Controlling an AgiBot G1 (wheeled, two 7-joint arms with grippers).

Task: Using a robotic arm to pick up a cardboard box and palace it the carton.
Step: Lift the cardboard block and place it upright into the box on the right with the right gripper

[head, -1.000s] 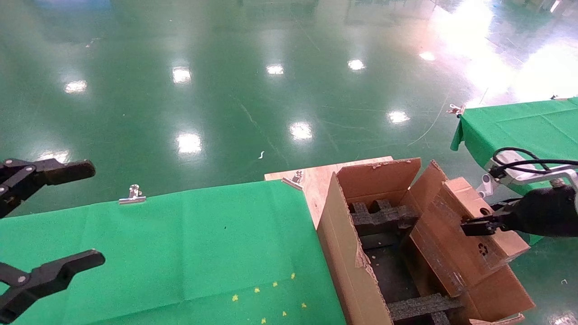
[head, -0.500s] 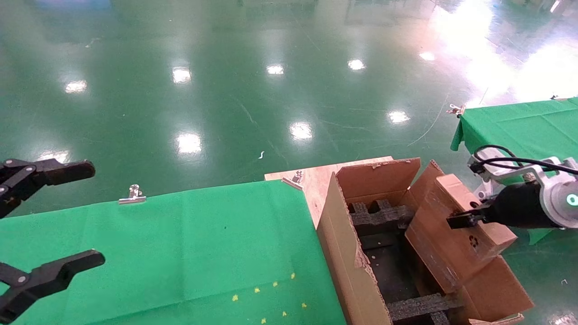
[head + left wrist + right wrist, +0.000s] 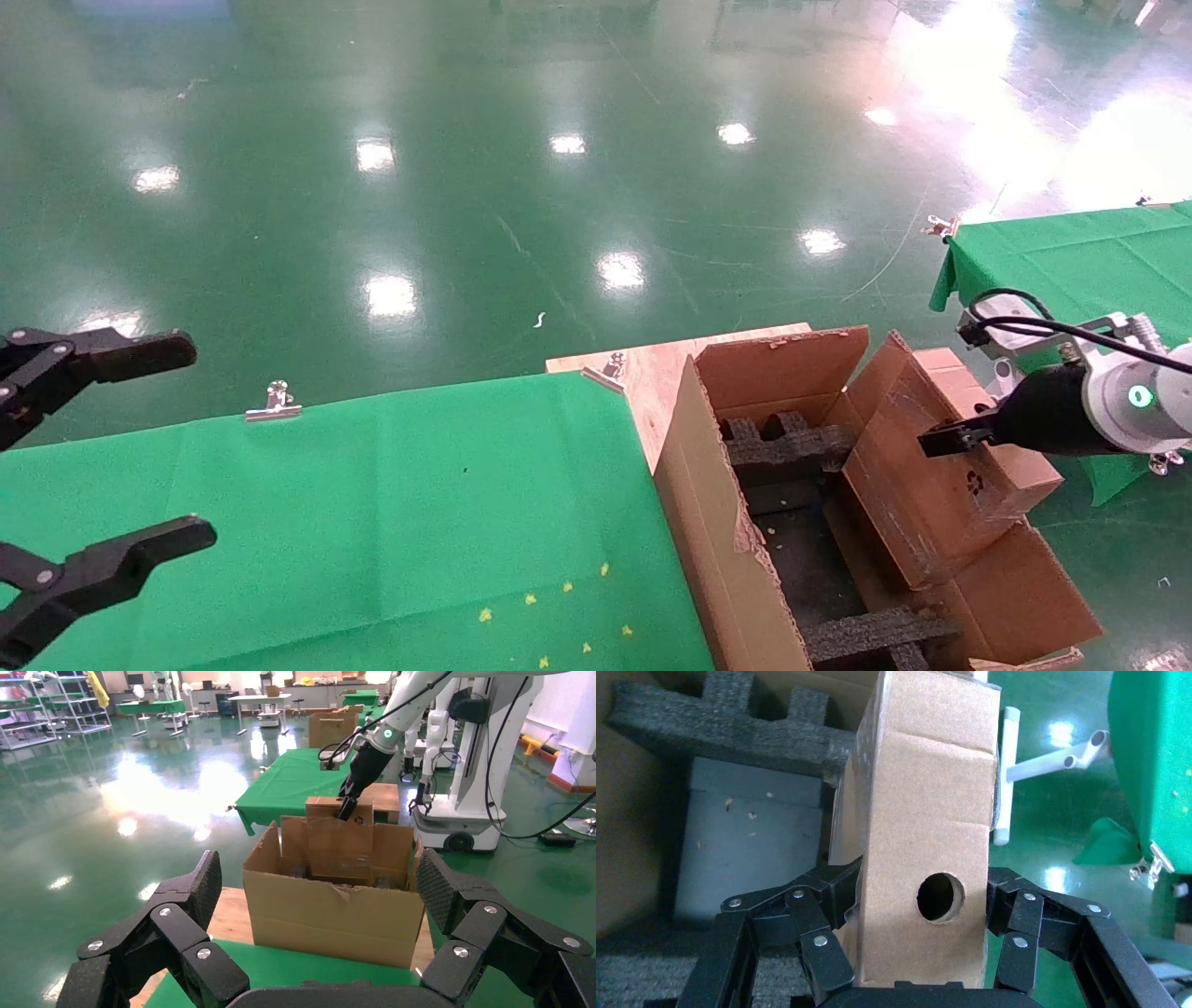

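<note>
Gripping the cardboard box [image 3: 959,447] between both sets of black fingers [image 3: 828,952], the right gripper [image 3: 921,952] is clenched on it from two opposite sides, as the right wrist view shows, with the round hole [image 3: 940,897] in the narrow face lying between the fingers. The robotic arm [image 3: 1131,401] that carries it reaches in from the right edge of the head view, its teal ring lit and a black cable [image 3: 1034,321] looped above the wrist. The cardboard box is held tilted over the right side of the carton [image 3: 736,559], at and partly above the raised right flap [image 3: 875,401], clear of the carton floor; in the left wrist view it stands out above the carton's far rim. Inside the carton, black foam inserts [image 3: 787,443] run across the far end and another strip [image 3: 875,634] across the near end, with dark floor between them. The carton sits at the right end of a green-covered table [image 3: 372,503], beside a bare wooden corner [image 3: 652,368]. A second green-covered table [image 3: 1071,252] stands farther right. The left gripper [image 3: 102,447] hangs at the left edge of the head view above the green cloth, its jaws spread wide and grasping nothing
</note>
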